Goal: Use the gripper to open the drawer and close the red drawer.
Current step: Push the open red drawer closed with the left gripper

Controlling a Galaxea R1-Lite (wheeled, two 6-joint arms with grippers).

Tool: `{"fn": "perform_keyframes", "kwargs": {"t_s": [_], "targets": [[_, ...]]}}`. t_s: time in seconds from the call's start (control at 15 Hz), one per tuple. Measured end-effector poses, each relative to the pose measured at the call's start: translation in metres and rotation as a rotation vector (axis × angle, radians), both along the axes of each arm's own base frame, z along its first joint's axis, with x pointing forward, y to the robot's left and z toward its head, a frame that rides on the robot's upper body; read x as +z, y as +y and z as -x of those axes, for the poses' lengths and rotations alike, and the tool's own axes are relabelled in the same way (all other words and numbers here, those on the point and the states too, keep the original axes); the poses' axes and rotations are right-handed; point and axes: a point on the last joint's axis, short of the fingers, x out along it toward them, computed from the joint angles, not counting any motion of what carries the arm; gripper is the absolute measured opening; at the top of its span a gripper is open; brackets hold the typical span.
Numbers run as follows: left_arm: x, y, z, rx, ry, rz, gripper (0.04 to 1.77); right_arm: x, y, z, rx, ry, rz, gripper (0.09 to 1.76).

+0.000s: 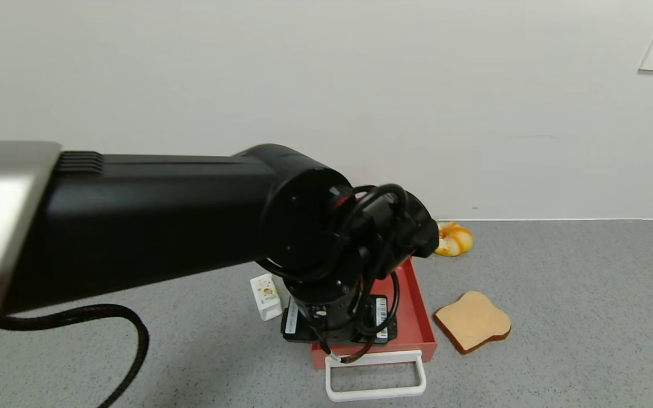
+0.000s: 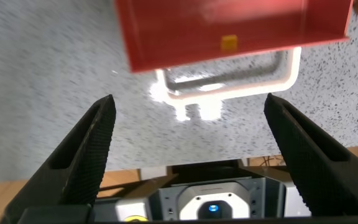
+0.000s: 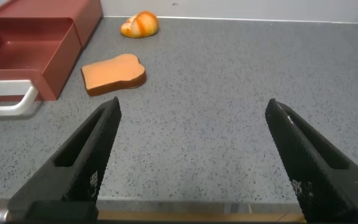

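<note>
We're hovering over the red drawer, which sits on the grey speckled counter near the wall, tray pulled out toward us and the white loop handle sticking out in front. So the opening looks done; we judge the closing push is the next step, with our left gripper still moving away from the drawer.

Our left gripper hangs above the handle, jaws spread wide, nothing between them. In the left wrist view the handle lies ahead of the fingertips, not touching. To do this well, we want to come down square behind the handle's front bar, centred on it, and push straight along the tray's slide line. Off-centre, we'd expect the light box to skew or slide across the counter rather than shut. Slow pressure, steady line.

Our right gripper waits well off to the right, low over the counter, jaws likewise spread and empty.

Now the count. One drawer, one handle. Inside the tray, one small yellow bit; we can't tell what it is. One toast slice just right of the drawer. One orange-and-white pastry by the wall. One small white carton on the drawer's left.
</note>
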Motion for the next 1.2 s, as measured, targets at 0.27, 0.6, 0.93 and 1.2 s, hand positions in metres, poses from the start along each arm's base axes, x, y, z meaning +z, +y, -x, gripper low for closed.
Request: {"fn": "perform_keyframes", "kwargs": {"t_s": [0.27, 0.6, 0.93, 1.2], "targets": [[0.026, 0.042, -0.022, -0.050, -0.028, 0.095, 1.72, 0.000, 0.000, 0.000, 0.000, 0.000, 0.000, 1.71], [0.048, 0.092, -0.034, -0.106, -0.147, 0.228, 1.72, 0.000, 0.000, 0.000, 0.000, 0.000, 0.000, 1.71], [0.065, 0.135, -0.023, -0.219, -0.257, 0.365, 1.72, 0.000, 0.000, 0.000, 0.000, 0.000, 0.000, 1.71], [0.065, 0.155, -0.015, -0.291, -0.411, 0.432, 1.72, 0.000, 0.000, 0.000, 0.000, 0.000, 0.000, 1.71]]}}
